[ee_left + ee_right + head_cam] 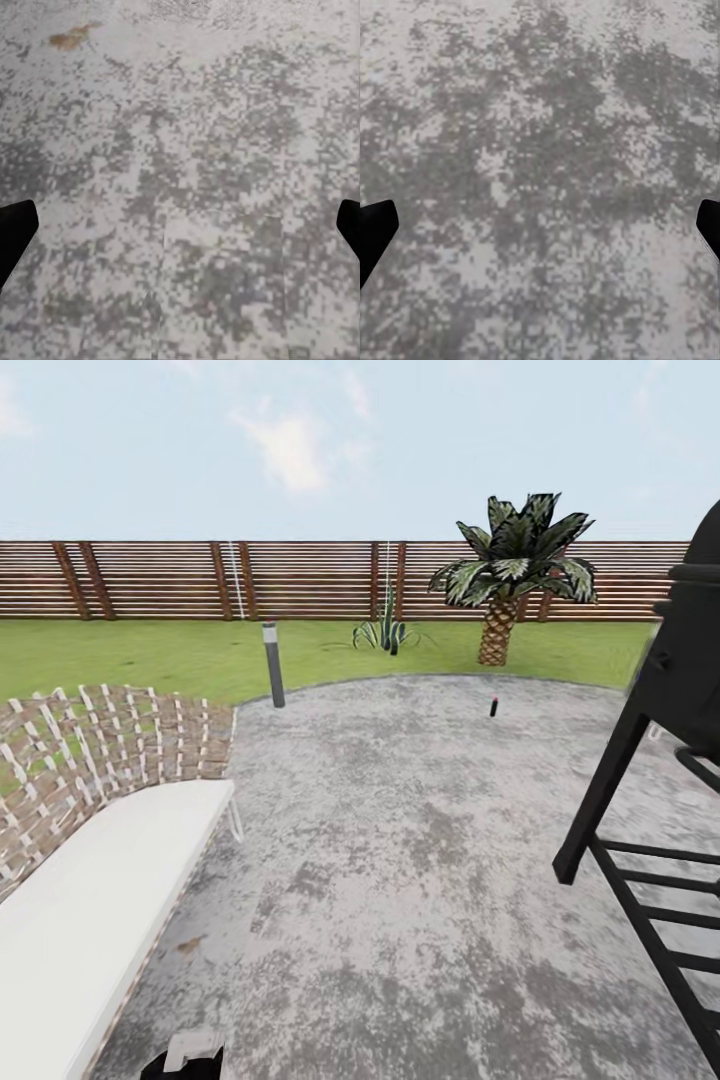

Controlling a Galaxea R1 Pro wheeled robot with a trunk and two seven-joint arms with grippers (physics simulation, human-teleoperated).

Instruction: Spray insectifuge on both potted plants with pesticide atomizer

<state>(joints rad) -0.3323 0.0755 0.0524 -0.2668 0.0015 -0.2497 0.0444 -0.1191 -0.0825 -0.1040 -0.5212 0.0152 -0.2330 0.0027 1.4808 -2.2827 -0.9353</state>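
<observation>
Two claws spread wide — left claw, right claw — over patio, pesticide atomizer far ahead

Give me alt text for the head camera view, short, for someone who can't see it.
A round grey paved patio with a small dark bottle standing far across it. Beyond: lawn, a grey bollard lamp, a potted plant, a palm tree, a slatted wood fence.

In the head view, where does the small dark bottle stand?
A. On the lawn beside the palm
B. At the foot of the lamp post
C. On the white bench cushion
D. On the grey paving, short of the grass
D: the bottle stands upright on the paving, before the lawn.
</observation>
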